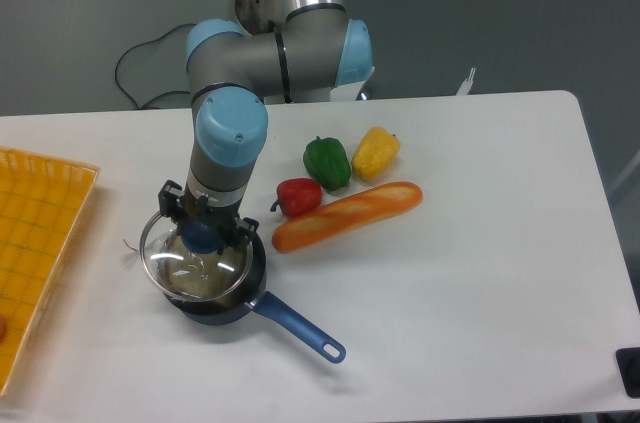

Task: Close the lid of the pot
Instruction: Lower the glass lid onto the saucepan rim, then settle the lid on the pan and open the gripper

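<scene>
The pot is a small dark saucepan at the front left of the table, its blue handle pointing to the front right. The clear glass lid with a metal rim is held over the pot, shifted a little to the left and slightly tilted. My gripper points down at a slight tilt and is shut on the lid's blue knob. The pot's inside is mostly hidden under the lid.
A red pepper, a green pepper, a yellow pepper and a baguette lie right of the pot. An orange tray sits at the table's left edge. A black cable runs behind the arm's base.
</scene>
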{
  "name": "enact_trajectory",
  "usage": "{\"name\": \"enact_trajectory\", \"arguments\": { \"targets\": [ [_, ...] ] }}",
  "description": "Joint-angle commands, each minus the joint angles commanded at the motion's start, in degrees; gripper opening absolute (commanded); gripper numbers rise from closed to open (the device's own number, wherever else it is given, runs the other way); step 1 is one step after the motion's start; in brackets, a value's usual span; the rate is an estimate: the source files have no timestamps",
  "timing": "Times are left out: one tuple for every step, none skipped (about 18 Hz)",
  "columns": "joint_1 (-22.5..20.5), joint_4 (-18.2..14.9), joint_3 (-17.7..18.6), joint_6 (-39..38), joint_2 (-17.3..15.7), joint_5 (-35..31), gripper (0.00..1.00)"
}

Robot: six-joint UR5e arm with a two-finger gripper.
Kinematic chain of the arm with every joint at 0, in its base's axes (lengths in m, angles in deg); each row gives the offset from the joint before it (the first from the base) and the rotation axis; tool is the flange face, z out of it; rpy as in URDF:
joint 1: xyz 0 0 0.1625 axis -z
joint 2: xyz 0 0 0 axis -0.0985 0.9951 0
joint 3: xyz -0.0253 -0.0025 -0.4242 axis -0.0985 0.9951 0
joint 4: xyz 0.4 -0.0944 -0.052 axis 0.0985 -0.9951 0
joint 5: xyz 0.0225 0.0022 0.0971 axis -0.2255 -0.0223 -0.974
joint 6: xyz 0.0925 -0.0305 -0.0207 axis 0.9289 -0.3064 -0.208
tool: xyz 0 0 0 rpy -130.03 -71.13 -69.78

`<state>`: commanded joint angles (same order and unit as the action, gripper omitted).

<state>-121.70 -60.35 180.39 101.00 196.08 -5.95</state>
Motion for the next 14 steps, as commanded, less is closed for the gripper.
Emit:
{"name": "enact_trajectory", "arguments": {
  "targets": [
    [0.0,0.0,0.0,-0.1,0.1,0.0,0.52],
    [0.0,0.0,0.0,0.0,0.2,0.0,0.52],
    [0.0,0.0,0.0,0.0,0.3,0.0,0.53],
    [0.0,0.0,0.0,0.0,0.4,-0.1,0.53],
    [0.0,0.0,-0.1,0.0,0.4,-0.1,0.52],
    [0.1,0.0,-0.1,0.0,0.4,-0.1,0.53],
    [0.0,0.0,-0.1,0.0,0.5,-0.1,0.53],
    [0.1,0.0,-0.2,0.0,0.6,-0.1,0.53],
    [0.1,0.0,-0.1,0.0,0.6,-0.1,0.53],
    [0.1,0.0,-0.1,0.0,0.7,-0.1,0.53],
    [0.1,0.0,-0.2,0.0,0.7,-0.1,0.54],
    [0.1,0.0,-0.2,0.0,0.8,-0.1,0.54],
    [0.1,0.0,-0.2,0.0,0.8,-0.1,0.54],
    [0.1,0.0,-0.2,0.0,0.8,-0.1,0.54]
  ]
}}
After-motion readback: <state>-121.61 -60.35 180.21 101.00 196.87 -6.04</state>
